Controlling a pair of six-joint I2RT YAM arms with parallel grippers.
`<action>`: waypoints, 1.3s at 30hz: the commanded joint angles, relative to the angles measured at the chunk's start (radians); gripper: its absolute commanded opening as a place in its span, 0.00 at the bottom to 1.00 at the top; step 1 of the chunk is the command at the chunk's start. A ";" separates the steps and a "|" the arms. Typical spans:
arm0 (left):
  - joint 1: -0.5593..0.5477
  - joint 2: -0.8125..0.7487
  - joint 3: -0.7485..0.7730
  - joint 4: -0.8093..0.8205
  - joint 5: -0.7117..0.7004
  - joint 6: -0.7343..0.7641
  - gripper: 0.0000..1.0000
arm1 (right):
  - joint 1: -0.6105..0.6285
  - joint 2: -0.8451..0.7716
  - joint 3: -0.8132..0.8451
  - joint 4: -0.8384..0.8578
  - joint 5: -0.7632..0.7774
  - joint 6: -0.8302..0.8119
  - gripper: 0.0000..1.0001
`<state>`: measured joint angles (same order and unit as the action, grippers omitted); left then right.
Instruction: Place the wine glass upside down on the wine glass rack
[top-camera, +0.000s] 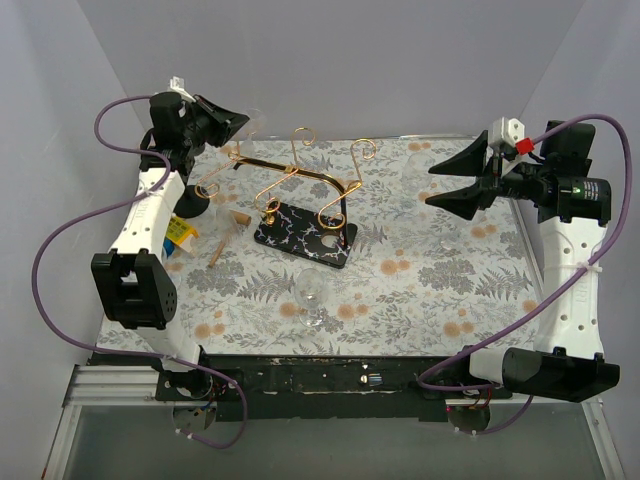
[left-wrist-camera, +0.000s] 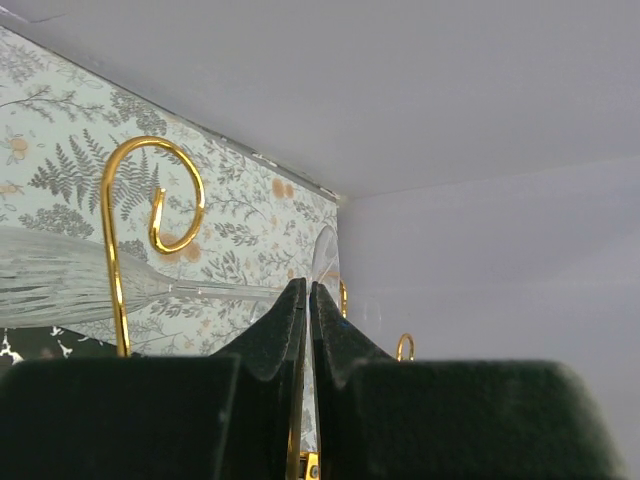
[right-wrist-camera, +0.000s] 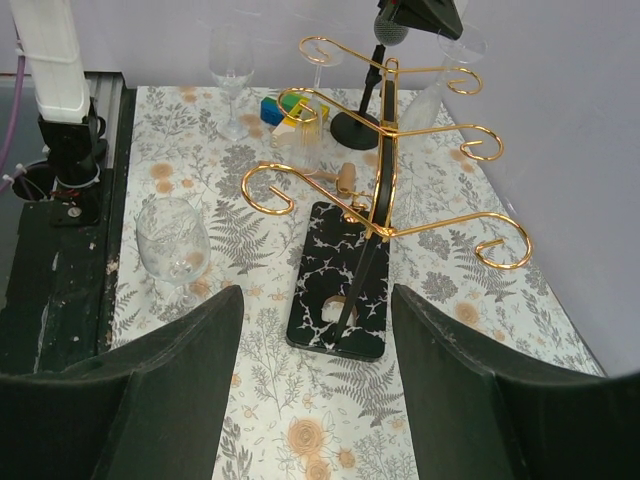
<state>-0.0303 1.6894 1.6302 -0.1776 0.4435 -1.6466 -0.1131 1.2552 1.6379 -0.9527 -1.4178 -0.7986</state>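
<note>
Your left gripper (top-camera: 240, 118), at eleven o'clock, is clamped on the stem of the clear wine glass (left-wrist-camera: 55, 275); clipping the gold bent-wire rack (top-camera: 300, 235) could twist it loose. The right gripper (top-camera: 432, 186) gapes, empty.

Plain pale-grey walls (top-camera: 350, 60) enclose a table (top-camera: 450, 290) — fern-and-flower patterned, evenly lit.

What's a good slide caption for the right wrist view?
Open right hand faces the gold wine glass rack, an upright wine glass standing beside it on the floral tabletop.
</note>
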 joint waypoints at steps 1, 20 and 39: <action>0.010 -0.051 -0.012 -0.020 -0.042 0.037 0.00 | -0.010 -0.022 -0.006 0.028 -0.033 0.009 0.68; 0.013 0.116 0.169 -0.053 -0.123 0.068 0.00 | -0.014 -0.014 -0.003 0.028 -0.041 0.009 0.69; 0.009 0.205 0.263 -0.088 0.018 0.065 0.00 | -0.016 -0.014 -0.006 0.029 -0.046 0.007 0.69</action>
<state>-0.0216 1.9408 1.8732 -0.2562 0.4187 -1.5932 -0.1242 1.2552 1.6379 -0.9394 -1.4322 -0.7918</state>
